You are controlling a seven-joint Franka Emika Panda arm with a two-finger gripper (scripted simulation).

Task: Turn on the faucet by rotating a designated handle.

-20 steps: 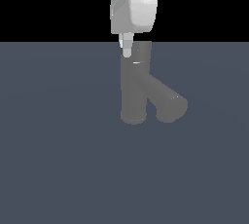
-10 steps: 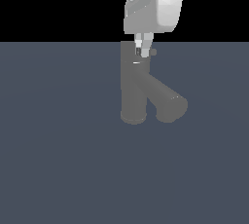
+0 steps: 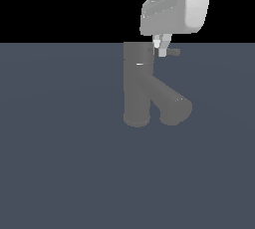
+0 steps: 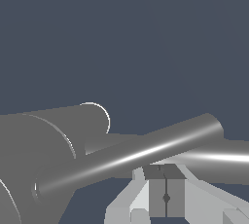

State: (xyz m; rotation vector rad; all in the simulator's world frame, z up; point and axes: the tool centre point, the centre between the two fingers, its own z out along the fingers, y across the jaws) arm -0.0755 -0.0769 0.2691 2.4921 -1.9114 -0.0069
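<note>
The dull grey faucet (image 3: 137,88) stands upright, and its thick spout (image 3: 169,101) slants down toward the exterior view's right. From the top section, the thin handle (image 3: 174,52) sticks out to that same side. My gripper (image 3: 161,48) hangs down from above, right beside the faucet's top, with its tips against the handle's middle. In the wrist view, the handle (image 4: 136,155) is a shiny rod crossing just beyond my gripper (image 4: 166,197). The two pads meet with nothing between them. The faucet (image 4: 29,159) body fills the corner beside them.
A plain blue-grey floor (image 3: 60,173) stretches all around the faucet. The large white hand (image 3: 177,6) looms above and to the right of the faucet's top and leaves it in view.
My gripper has travelled to the exterior view's right, from above the faucet's top to its right side. The handle now shows longer, sticking out to the right.
</note>
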